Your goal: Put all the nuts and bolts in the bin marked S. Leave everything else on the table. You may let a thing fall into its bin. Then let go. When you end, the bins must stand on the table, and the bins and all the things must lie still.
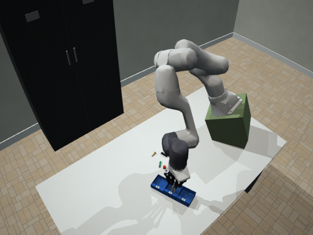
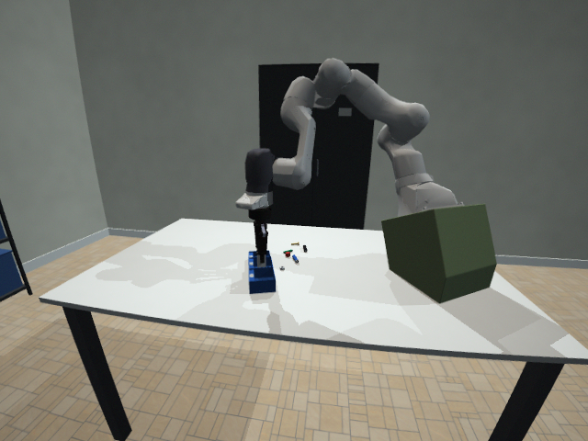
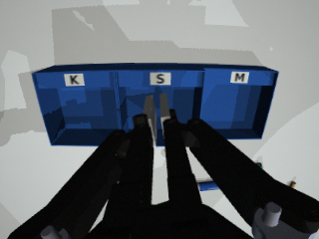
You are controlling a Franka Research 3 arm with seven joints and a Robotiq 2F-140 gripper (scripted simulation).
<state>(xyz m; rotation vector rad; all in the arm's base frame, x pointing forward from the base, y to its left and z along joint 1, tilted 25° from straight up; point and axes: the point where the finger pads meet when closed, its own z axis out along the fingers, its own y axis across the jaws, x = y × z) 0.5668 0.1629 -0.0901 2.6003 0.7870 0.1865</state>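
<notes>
A blue three-part bin row (image 1: 176, 197) (image 2: 262, 286) stands on the table, marked K, S and M in the wrist view. My gripper (image 1: 173, 188) (image 2: 261, 260) (image 3: 158, 105) is narrowed almost shut, its fingertips over or inside the middle bin S (image 3: 137, 79). I make out nothing between the fingertips; a small held thing could be hidden. A small grey nut (image 2: 282, 268) (image 3: 162, 152) lies on the table beside the bins. A gold bolt-like piece (image 1: 153, 153) (image 2: 295, 243) (image 3: 292, 184) lies farther off. The bottom of bin S is partly hidden by the fingers.
Near the bins lie a red block (image 1: 164, 167) (image 2: 288, 254), a green piece (image 1: 160, 164) (image 3: 259, 165), a blue piece (image 2: 295, 258) (image 3: 208, 185) and a black piece (image 1: 163, 154) (image 2: 304, 248). The green pedestal (image 1: 228, 131) (image 2: 439, 251) carries the arm's base.
</notes>
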